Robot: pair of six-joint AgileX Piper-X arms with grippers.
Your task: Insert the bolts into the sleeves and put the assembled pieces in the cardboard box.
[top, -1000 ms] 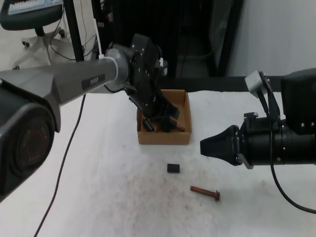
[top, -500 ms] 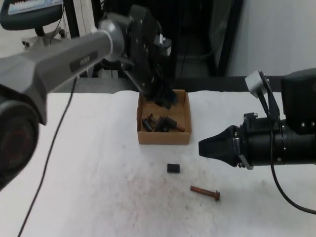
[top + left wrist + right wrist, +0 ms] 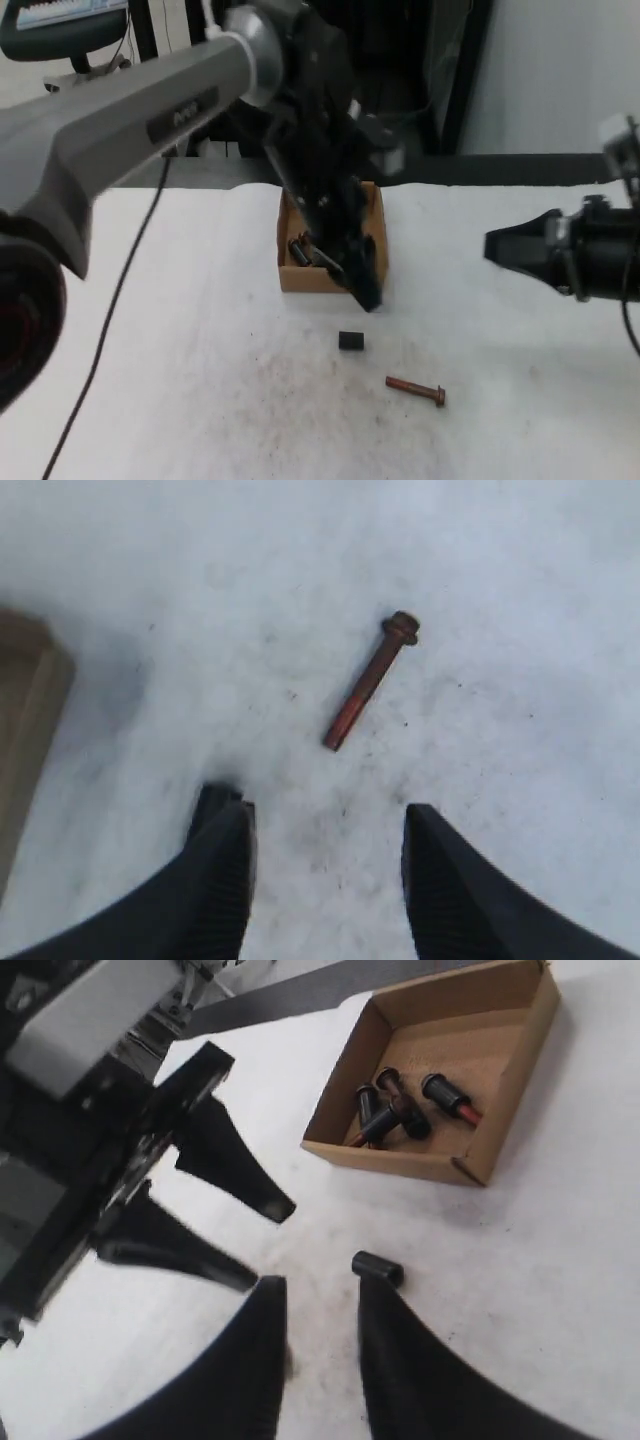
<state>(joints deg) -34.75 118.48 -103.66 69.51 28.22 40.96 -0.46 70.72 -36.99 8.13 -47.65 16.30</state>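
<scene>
Presently the left gripper [image 3: 325,820] is held over the white bench [image 3: 200,380] with its two fingers spread wide and nothing between them. Ahead of its fingertips, in line with the gap and untouched, the copper-coloured bolt [image 3: 368,680] lies flat on the bench with its head turned away from the fingers. An edge of the cardboard box [image 3: 390,1160] is seen off to one side of this gripper, and in the high view the fingertips hang by the box's near wall.

The right gripper [image 3: 318,1295] is kept well off to the side of the box, its fingers parted only narrowly, and nothing is gripped. Past its fingertips the black sleeve [image 3: 378,1268] lies alone on the bench, apart from the bolt and clear of both grippers. Farther ahead of the right gripper, beyond the sleeve, the box stands open, and several assembled pieces [image 3: 400,1110] lie in a loose cluster on its floor. Between the sleeve and the box's near wall the left gripper's fingertips are seen close by.
</scene>
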